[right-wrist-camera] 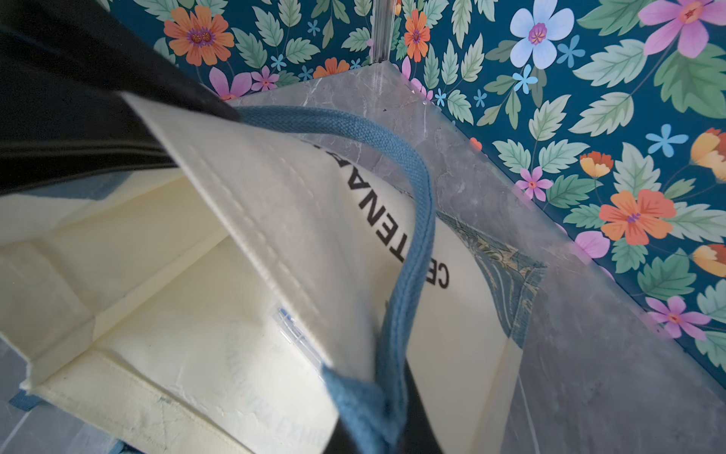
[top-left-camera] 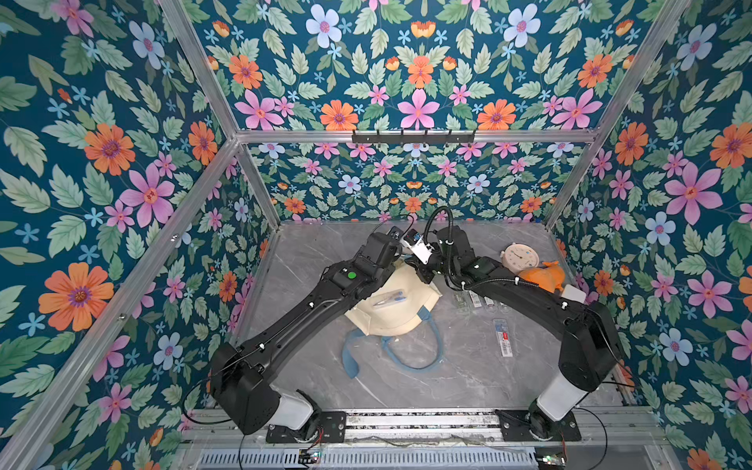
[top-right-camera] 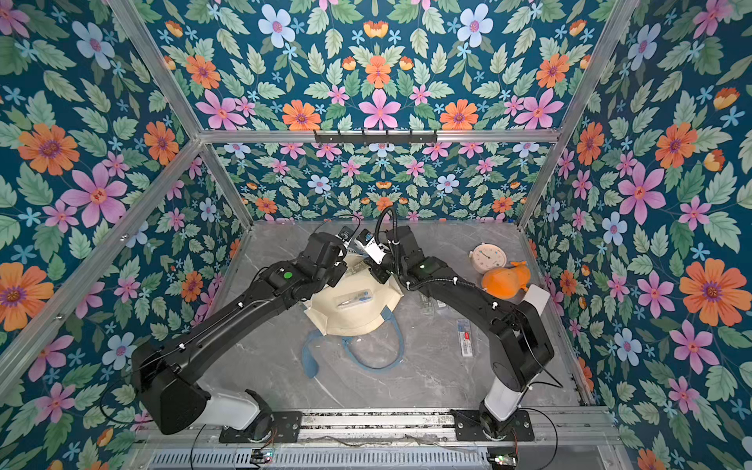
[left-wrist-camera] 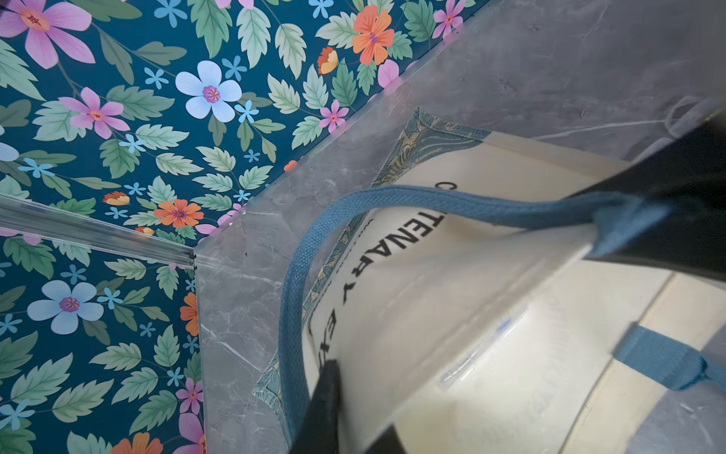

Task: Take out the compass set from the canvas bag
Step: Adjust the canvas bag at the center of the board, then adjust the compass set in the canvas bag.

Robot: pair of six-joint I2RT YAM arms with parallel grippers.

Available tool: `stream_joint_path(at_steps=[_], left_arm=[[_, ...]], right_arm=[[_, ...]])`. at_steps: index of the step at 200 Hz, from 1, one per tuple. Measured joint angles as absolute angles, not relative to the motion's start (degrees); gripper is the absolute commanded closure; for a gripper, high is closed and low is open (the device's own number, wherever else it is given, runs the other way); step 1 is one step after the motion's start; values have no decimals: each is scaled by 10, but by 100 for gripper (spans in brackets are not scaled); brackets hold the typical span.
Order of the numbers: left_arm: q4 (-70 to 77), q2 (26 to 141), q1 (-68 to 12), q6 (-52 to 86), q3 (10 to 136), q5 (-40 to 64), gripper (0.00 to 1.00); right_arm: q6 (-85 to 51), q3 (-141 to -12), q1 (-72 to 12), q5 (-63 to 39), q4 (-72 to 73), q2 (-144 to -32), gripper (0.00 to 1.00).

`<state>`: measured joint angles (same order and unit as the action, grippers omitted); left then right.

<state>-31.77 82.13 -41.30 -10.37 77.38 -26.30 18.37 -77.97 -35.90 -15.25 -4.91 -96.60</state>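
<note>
Cream canvas bag (top-left-camera: 401, 321): both arms' jaws clench its raised rim, and the compass set (top-left-camera: 388, 300) lies inside below that rim, lengthwise along it, seemingly nearer the left arm (top-left-camera: 301, 305).

The canvas bag (top-left-camera: 403, 321) is matt cream cloth, strap handles (left-wrist-camera: 291, 306) coarse weave; table (top-left-camera: 468, 374) smooth, marbled

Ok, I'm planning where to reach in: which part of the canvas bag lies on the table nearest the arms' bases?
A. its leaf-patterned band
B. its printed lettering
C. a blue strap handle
C: in a top view the blue strap handle lies on the table, on the canvas bag's near side.
</note>
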Motion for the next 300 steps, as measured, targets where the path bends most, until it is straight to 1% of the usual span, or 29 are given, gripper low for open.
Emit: stream_joint_path(at_steps=[10,24,34,42,57,73,88,103,156,183,223,257,300], left_arm=[[-317,821,-413,-103,774,-268,100],[-317,821,-412,-102,774,-273,100],[-317,821,-412,-102,774,-274,100],[-317,821,-412,-102,774,-274,100],[-314,818,-412,-102,771,-274,100],[-313,817,-412,-102,768,-272,100],[-310,817,-412,-102,765,-270,100],[-307,817,-412,-102,763,-268,100],[-304,808,-412,-104,754,-248,100],[-305,806,-412,-104,751,-240,100],[-304,800,-412,-104,745,-227,100],[-303,799,-412,-104,741,-219,100],[-305,794,-411,-104,739,-214,100]], right_arm=[[184,-780,-359,-158,-58,-959,75],[185,-775,-357,-172,-79,-929,58],[189,-764,-357,-194,-83,-898,51],[193,-752,-358,-220,-83,-874,47],[200,-709,-363,-276,-73,-829,43],[226,-642,-382,-319,-63,-791,35],[263,-589,-415,-338,-48,-785,34],[301,-575,-436,-349,-40,-821,35],[361,-645,-442,-309,20,-1020,36],[361,-689,-442,-298,32,-1086,36],[361,-722,-442,-281,44,-1140,36],[361,-747,-442,-265,40,-1164,34],[354,-773,-443,-249,39,-1182,28]])
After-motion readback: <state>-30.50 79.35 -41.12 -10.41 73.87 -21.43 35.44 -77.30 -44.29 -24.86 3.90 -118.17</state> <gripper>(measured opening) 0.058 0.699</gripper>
